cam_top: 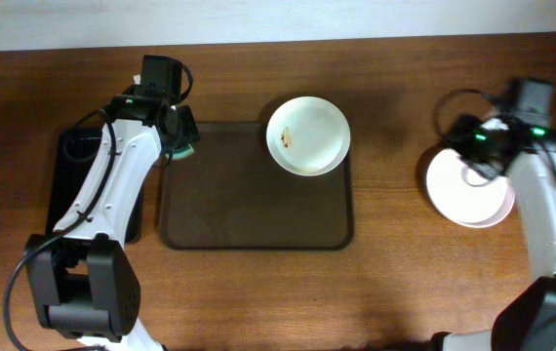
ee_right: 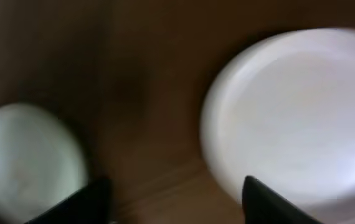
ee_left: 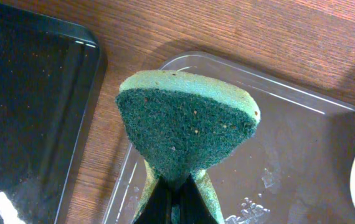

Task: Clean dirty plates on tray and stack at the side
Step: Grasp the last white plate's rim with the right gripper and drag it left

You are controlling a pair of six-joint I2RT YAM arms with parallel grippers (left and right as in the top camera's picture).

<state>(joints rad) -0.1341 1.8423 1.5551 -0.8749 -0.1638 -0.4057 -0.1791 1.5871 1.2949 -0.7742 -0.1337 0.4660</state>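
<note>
One white plate (cam_top: 307,135) with a small brown smear lies at the far right corner of the dark brown tray (cam_top: 249,210). A stack of white plates (cam_top: 468,190) lies on the table at the right. My left gripper (cam_top: 180,132) is shut on a green sponge (ee_left: 187,127) and holds it above the tray's far left corner (ee_left: 277,143). My right gripper (cam_top: 483,161) is open and empty over the stack's left edge. The right wrist view is blurred; it shows the stack (ee_right: 296,112) at the right and the tray plate (ee_right: 25,158) at the left.
A narrow glossy black tray (cam_top: 63,185) lies left of the brown tray; it also shows in the left wrist view (ee_left: 28,112). The wooden table (cam_top: 395,283) runs all round.
</note>
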